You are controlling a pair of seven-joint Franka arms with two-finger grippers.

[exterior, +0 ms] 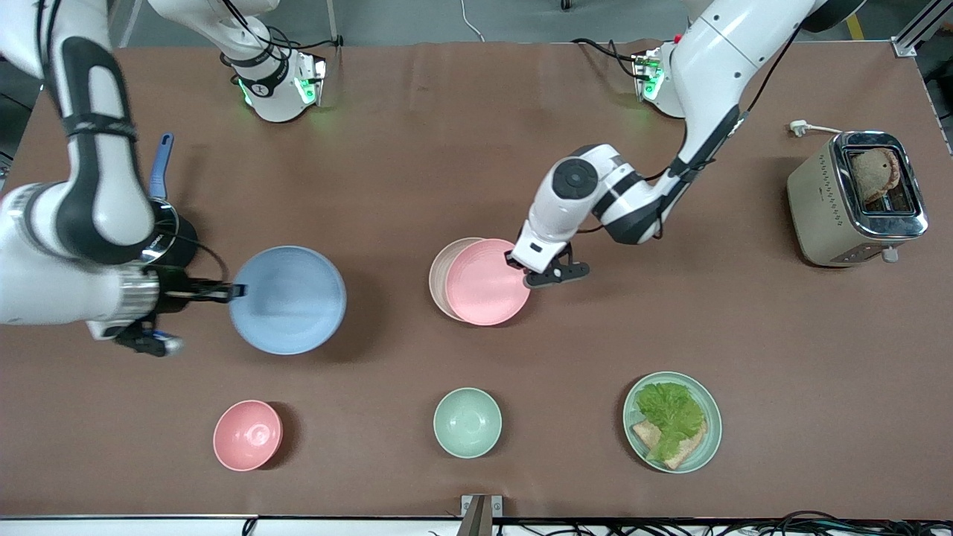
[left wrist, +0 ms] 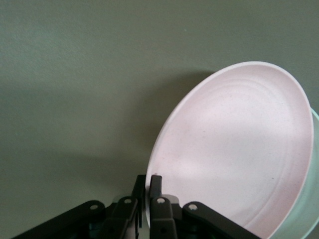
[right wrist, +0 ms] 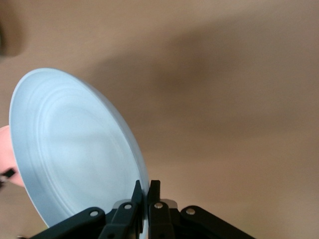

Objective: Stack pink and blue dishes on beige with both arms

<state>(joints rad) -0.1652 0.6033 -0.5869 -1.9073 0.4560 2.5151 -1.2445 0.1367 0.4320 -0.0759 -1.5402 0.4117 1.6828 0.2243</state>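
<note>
The pale pink plate point(exterior: 488, 281) lies over the beige plate point(exterior: 441, 275), shifted toward the left arm's end so a beige crescent shows. My left gripper point(exterior: 521, 263) is shut on the pink plate's rim; the left wrist view shows the pink plate point(left wrist: 234, 149) tilted, its edge pinched in the left gripper point(left wrist: 148, 183). The pale blue plate point(exterior: 288, 299) hangs above the table toward the right arm's end, with my right gripper point(exterior: 237, 290) shut on its rim. In the right wrist view the blue plate point(right wrist: 70, 149) shows its broad face, tilted in the right gripper point(right wrist: 146, 188).
Nearer the camera stand a small pink bowl point(exterior: 247, 435), a mint-green bowl point(exterior: 467, 422) and a mint-green plate with lettuce and bread point(exterior: 672, 421). A toaster point(exterior: 856, 197) sits at the left arm's end. A blue-handled pan point(exterior: 161, 167) is partly hidden under the right arm.
</note>
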